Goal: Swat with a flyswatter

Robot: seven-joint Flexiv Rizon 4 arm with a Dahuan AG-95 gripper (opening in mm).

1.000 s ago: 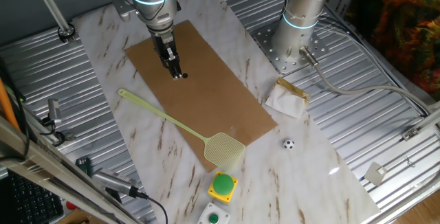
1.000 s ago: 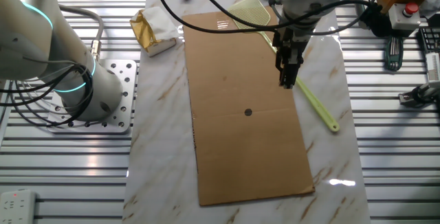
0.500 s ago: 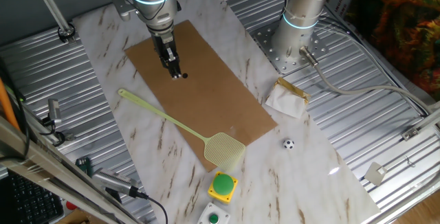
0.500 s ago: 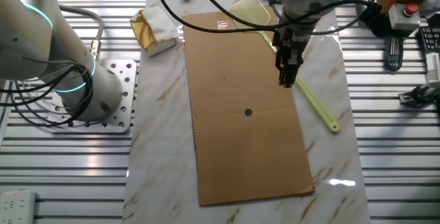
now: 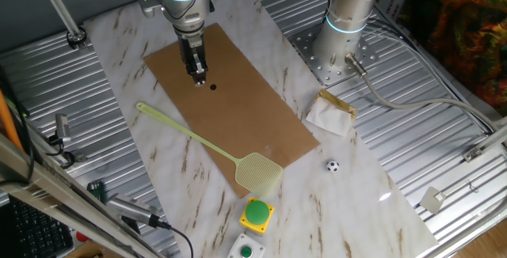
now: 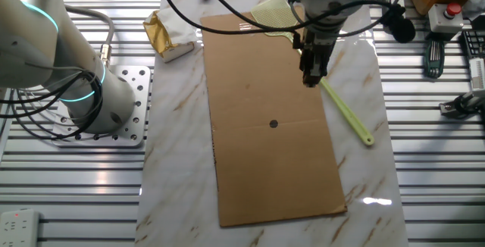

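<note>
The pale yellow-green flyswatter (image 5: 194, 137) lies flat, its handle across the left edge of the brown board (image 5: 238, 108) and its mesh head (image 5: 259, 171) at the board's near corner. In the other fixed view its handle (image 6: 345, 110) runs along the board's right edge (image 6: 265, 164). My gripper (image 5: 198, 78) hangs over the far half of the board, fingers close together and empty, well away from the handle. It stands just left of the handle in the other fixed view (image 6: 309, 80). A small black dot (image 5: 212, 86) sits on the board beside it.
A green button on a yellow base (image 5: 257, 213) and a white switch box (image 5: 245, 250) stand near the swatter head. A tiny ball (image 5: 332, 165) and a gold-and-white packet (image 5: 331, 114) lie to the right. A second arm's base (image 5: 341, 48) stands at the back right.
My gripper has shifted a little away from the black dot, which now shows clear of the fingers. The flyswatter has not moved.
</note>
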